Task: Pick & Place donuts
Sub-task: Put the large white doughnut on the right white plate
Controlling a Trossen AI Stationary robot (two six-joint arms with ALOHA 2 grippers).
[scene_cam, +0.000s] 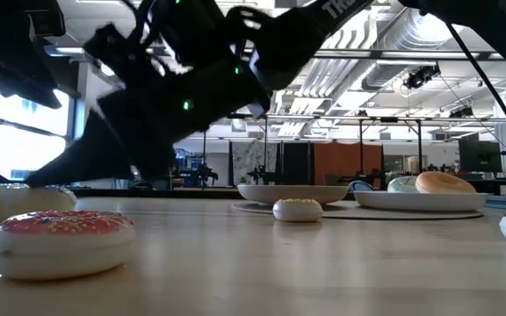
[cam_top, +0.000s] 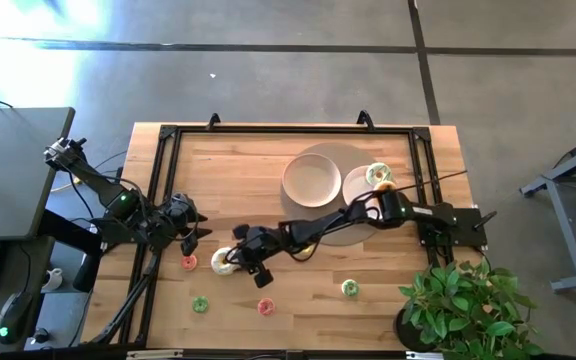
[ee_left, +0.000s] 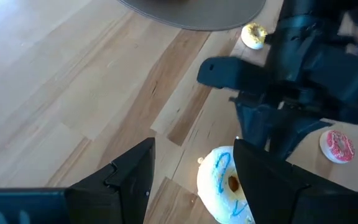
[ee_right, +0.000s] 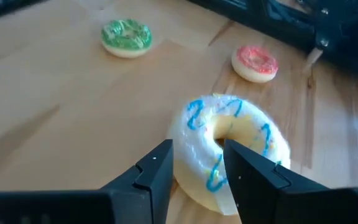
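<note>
The white donut with blue squiggles (ee_right: 194, 115) lies on the wooden table (cam_top: 268, 150), left of centre (cam_top: 223, 262). My right gripper (ee_right: 197, 167) reaches across from the table's right and is closing on it (cam_top: 234, 256). My left gripper (ee_left: 194, 177) is open and hovers just left of that donut (cam_top: 192, 238), touching nothing. Loose donuts lie flat around: a pink one (cam_top: 189, 262), a green one (cam_top: 200, 304), a red one (cam_top: 265, 306) and a pale yellow-green one (cam_top: 349, 288). Two more rest on the white plate (cam_top: 356, 188), an orange-brown one (scene_cam: 444, 183) among them. My right gripper is about to grip the white donut by the near side of its ring (ee_right: 197, 155). One finger (ee_right: 157, 165) stands at the outer rim and the other (ee_right: 250, 168) over the hole, coming slanting down from the table's right. In the low view the donut (scene_cam: 7, 200) sits low at the table top.
The beige plate (cam_top: 293, 178) and the white plate stand on a grey round mat (cam_top: 343, 228) toward the far right. A black frame (cam_top: 288, 130) edges the table. A potted plant (cam_top: 468, 305) stands at the near right corner. Bare wood lies along the far left (cam_top: 218, 170).
</note>
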